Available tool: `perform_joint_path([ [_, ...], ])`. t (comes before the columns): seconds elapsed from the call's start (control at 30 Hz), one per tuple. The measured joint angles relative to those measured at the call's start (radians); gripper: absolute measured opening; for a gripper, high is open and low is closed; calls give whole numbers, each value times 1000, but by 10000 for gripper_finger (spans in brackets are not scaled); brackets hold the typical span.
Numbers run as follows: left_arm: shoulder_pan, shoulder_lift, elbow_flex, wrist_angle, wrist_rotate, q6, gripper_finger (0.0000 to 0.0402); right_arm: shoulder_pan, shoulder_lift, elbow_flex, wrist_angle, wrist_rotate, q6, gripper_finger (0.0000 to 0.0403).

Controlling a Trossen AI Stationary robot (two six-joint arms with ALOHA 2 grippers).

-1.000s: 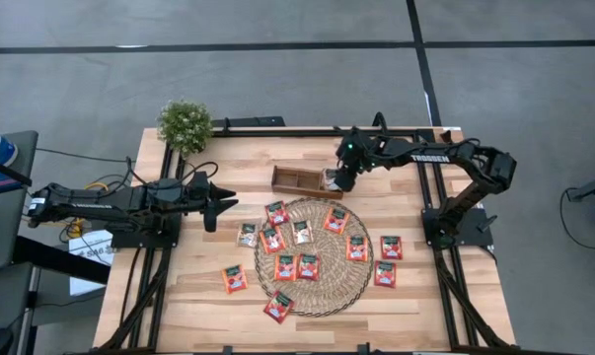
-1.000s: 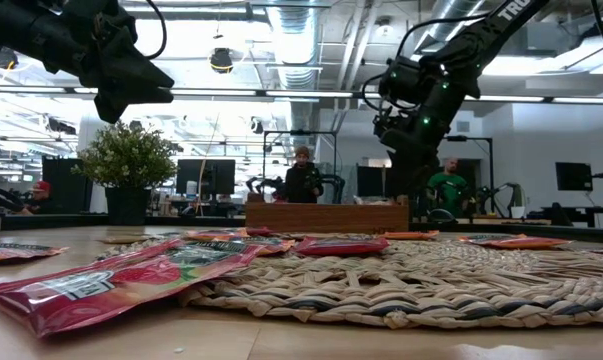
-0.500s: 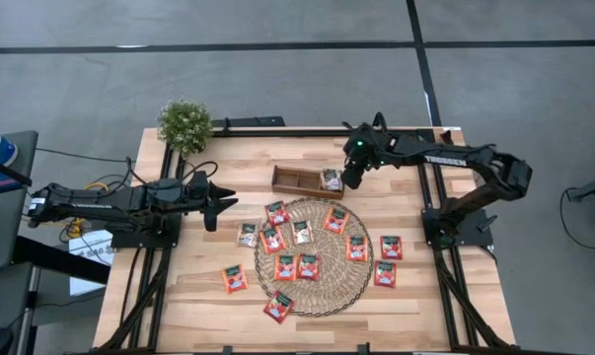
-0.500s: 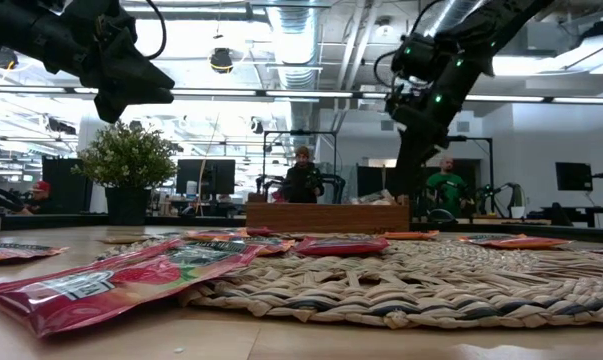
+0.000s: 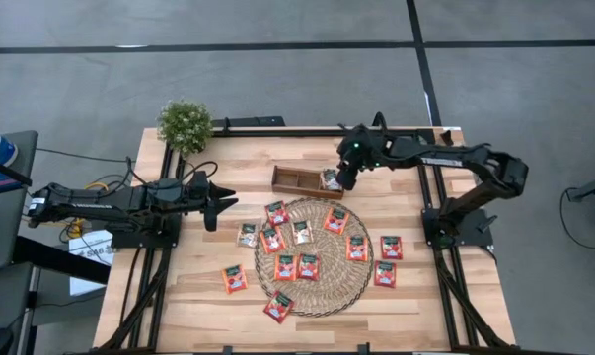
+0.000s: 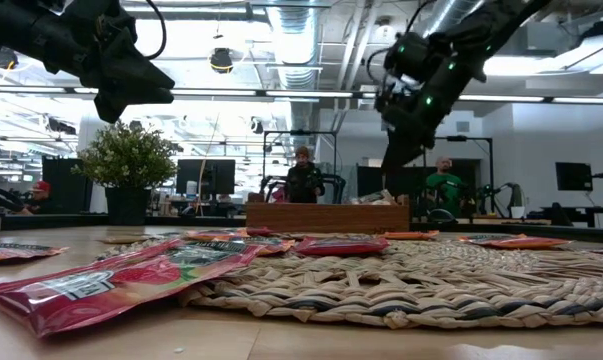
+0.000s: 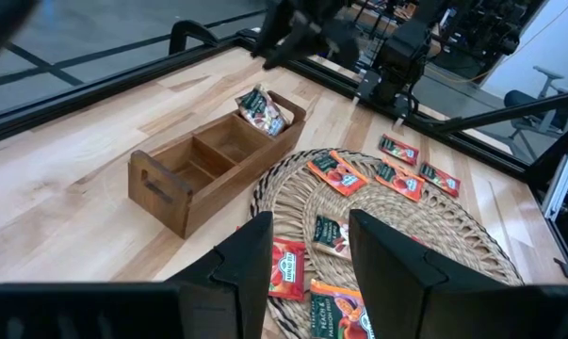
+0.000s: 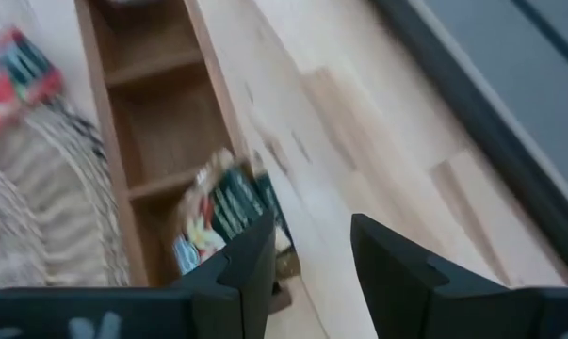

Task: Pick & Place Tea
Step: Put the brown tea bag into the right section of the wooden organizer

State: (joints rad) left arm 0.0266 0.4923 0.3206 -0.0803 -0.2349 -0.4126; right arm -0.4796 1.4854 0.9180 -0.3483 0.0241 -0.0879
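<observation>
R gripper hangs just over the end compartment of the wooden tray, fingers apart w/ nothing between them; one pale tea sachet sits in that compartment, leaning on the wall, top corner poking above the rim. L gripper waits off the mat's left side, fingers parted, empty. Rest of the sachets lie flat on the woven mat plus a few on the bare table.

Risks, my read: leaning sachet could get snagged by R fingers if they drop or swing low, tipping it out; next sachets into that slot may jam on it; flat sachets on woven mat are hard to pinch, fingers may catch the weave or drag a neighbour; overlapping pair near mat's left edge could lift together.

Writing: "TROSSEN" on R arm; sachet text too small to read for sure.
</observation>
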Motion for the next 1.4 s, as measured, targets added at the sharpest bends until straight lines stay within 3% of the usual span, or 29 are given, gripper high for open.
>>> perform_joint_path([
  [0.77, 0, 0, 0, 0, 18, -5, 133, -119, 43, -1, -8, -245, -43, 184],
  [1.07, 0, 0, 0, 0, 18, -5, 133, -116, 109, 0, 15, -302, -33, 180],
  [1.4, 0, 0, 0, 0, 18, -5, 133, -124, 96, 6, 35, -311, -14, 165],
])
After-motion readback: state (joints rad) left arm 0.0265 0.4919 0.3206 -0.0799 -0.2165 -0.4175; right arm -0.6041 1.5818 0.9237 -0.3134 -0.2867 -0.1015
